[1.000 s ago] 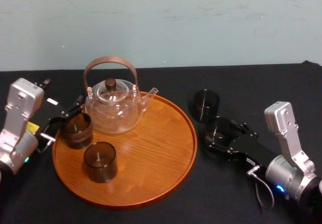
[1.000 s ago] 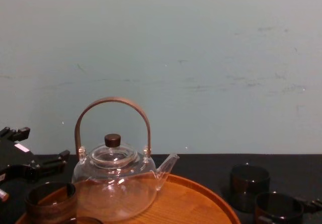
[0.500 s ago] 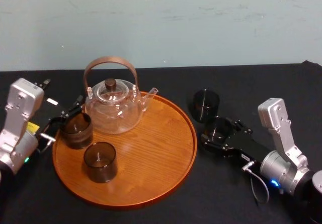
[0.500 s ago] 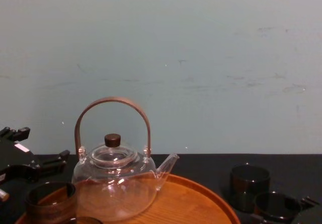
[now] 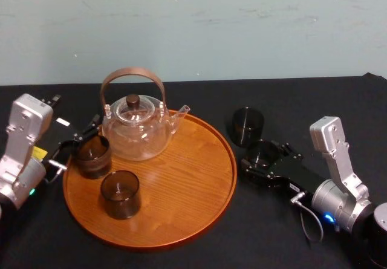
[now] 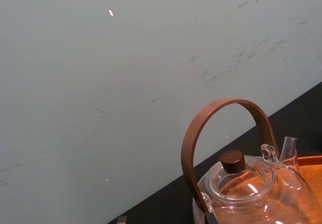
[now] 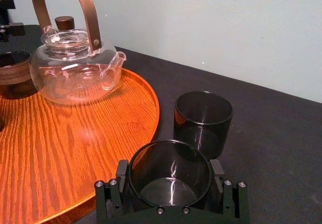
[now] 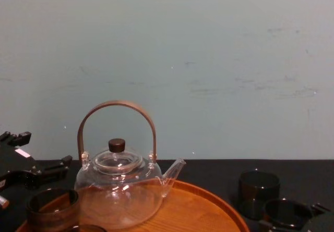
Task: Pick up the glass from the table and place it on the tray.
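A dark smoked glass (image 5: pixel 264 153) stands upright on the black table (image 5: pixel 272 233), just right of the round wooden tray (image 5: pixel 181 184). My right gripper (image 5: pixel 263 158) is open, one finger on each side of this glass. The right wrist view shows the glass (image 7: pixel 170 176) filling the span between the two fingers (image 7: pixel 122 172), with the tray (image 7: pixel 75 148) close beside it. The chest view catches the same glass (image 8: pixel 286 214) at the lower right. My left gripper (image 5: pixel 77 143) rests open at the tray's left edge, beside a glass (image 5: pixel 92 156) standing on the tray.
A second dark glass (image 5: pixel 248 125) stands on the table just behind the one between my fingers. On the tray are a clear glass teapot (image 5: pixel 136 130) with a brown hoop handle and another dark glass (image 5: pixel 120 193). A pale wall runs behind the table.
My right arm has slid a little toward the tray, bringing its fingers further around the glass. The glass, the tray and the left arm have stayed put.
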Available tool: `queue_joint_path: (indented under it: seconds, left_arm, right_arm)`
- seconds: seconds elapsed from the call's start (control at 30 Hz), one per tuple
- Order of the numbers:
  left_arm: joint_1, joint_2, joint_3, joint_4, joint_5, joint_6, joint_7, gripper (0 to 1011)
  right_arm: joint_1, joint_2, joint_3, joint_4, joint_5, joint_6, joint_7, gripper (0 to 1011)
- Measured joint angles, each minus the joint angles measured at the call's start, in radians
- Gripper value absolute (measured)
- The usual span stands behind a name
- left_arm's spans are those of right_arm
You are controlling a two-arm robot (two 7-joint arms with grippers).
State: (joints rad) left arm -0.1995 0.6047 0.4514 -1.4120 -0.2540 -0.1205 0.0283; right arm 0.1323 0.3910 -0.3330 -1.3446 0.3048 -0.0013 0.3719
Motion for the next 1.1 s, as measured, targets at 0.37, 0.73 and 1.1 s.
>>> queue_joint_path:
  seconds: [0.37,0.73,1.1]
  left_arm:
    - [0.0,0.0,0.0,0.0,0.0,0.0,0.0,1001]
    - [0.0,0.0,0.0,0.0,0.0,0.0,0.0,1001]
    - [0.0,0.0,0.0,0.0,0.0,0.0,0.0,1001]
  right_arm:
    - [-0.001,0.002,-0.001,-0.002,0.0,0.0,-0.001,900]
    - [-0.002,0.003,-0.002,-0.004,0.001,0.0,-0.001,900]
    - [-0.015,-0.002,0.008,-0.031,-0.008,-0.013,0.001,900]
